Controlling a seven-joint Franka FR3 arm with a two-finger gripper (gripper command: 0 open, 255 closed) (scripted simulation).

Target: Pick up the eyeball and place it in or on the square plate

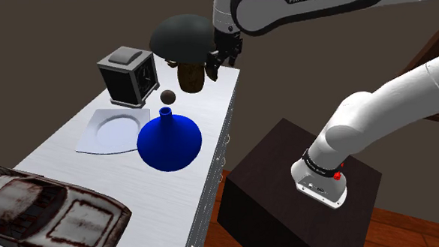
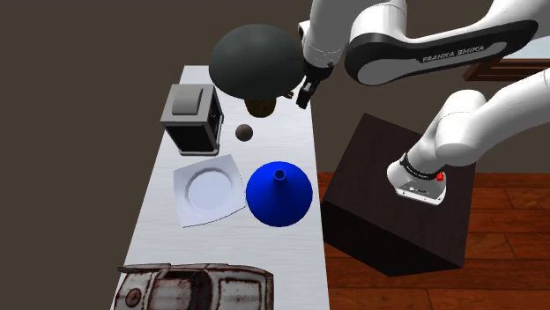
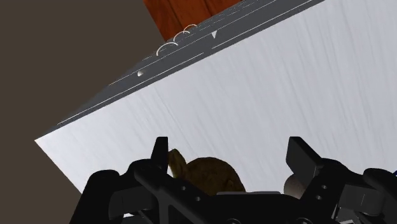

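The gripper (image 1: 222, 66) hangs over the far end of the pale table (image 1: 61, 158), its two black fingers (image 3: 159, 153) spread wide and clasping nothing. In the wrist view, the brown stem of the mushroom-shaped object (image 1: 181, 38) shows low between them, closer to one finger, with bare tabletop beyond. In the shoulder view the gripper sits at about 3 o'clock from the mushroom's dark domed cap, just beside it. The eyeball (image 1: 167, 96), drawn as a small dark brown ball, rests on the table at about 7 o'clock from the gripper in that view. There it is at 12 o'clock from the blue cone-shaped vessel (image 1: 170, 139) and about 2 o'clock from the white square plate (image 1: 117, 130), close to both but apart from them. In the second exterior view the eyeball (image 2: 244, 132) lies at 1 o'clock from the plate (image 2: 209, 189) and at 4 o'clock from the black box with a grey top (image 2: 192, 114). The plate and the blue vessel sit side by side at mid-table. A rusty toy car (image 1: 48, 215) lies at the near end, at 7 o'clock from the plate. The dark stand (image 1: 288, 184) is on a wooden floor (image 2: 494, 220) beside the table.
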